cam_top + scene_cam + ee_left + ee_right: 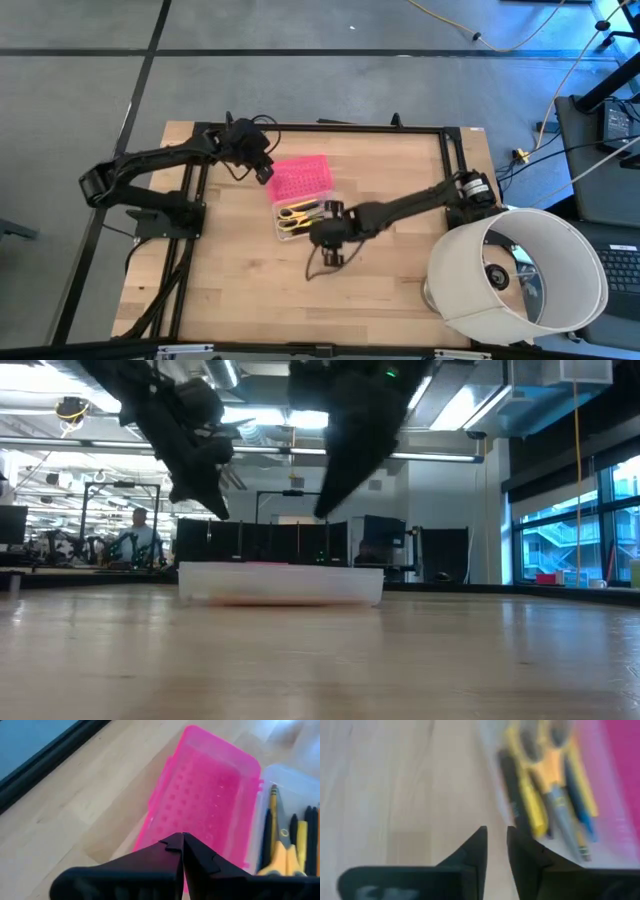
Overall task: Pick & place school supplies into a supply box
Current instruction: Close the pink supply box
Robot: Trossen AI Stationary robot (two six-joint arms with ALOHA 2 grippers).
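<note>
The supply box lies open in the middle of the table. Its pink lid (300,178) (210,795) is flipped toward the far side, and its clear tray (300,218) (287,785) sits on the near side. In the tray lie school supplies: yellow-handled scissors (547,765), a yellow pen (527,805), dark pens and a pencil (273,805). My left gripper (265,172) (182,838) is shut and hovers over the lid's left end. My right gripper (320,234) (496,832) hangs above the tray's near right edge, with a narrow empty gap between its fingers. In the low view both fingertips stand above the box (280,582).
A large white lampshade (520,275) stands at the table's near right corner. A black frame (320,127) runs along the far and side edges. Bare wood (250,290) lies toward the near edge. A person (135,535) sits far off in the room beyond.
</note>
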